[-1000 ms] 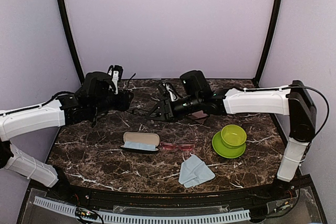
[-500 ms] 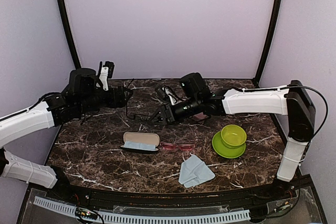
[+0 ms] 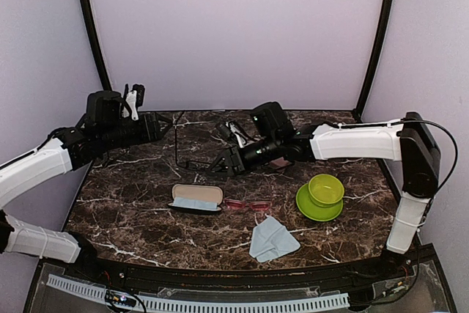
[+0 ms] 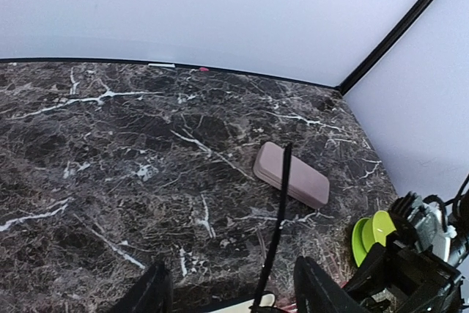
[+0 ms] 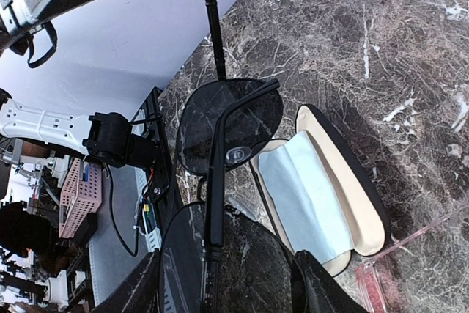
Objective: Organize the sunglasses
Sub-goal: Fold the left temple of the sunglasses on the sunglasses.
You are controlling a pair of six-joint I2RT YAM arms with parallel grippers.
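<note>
The left gripper hangs above the table at the far left, its jaws spread. One thin temple of the black sunglasses passes between them and seems to touch neither finger. Lower on the table lies the open black case, with the red-pink sunglasses just beside it. The right gripper pinches the black sunglasses at one lens and holds them in the air.

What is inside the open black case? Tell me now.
A folded light blue cloth lies on the cream lining of the open case. Whatever sits beneath the cloth is covered.
</note>
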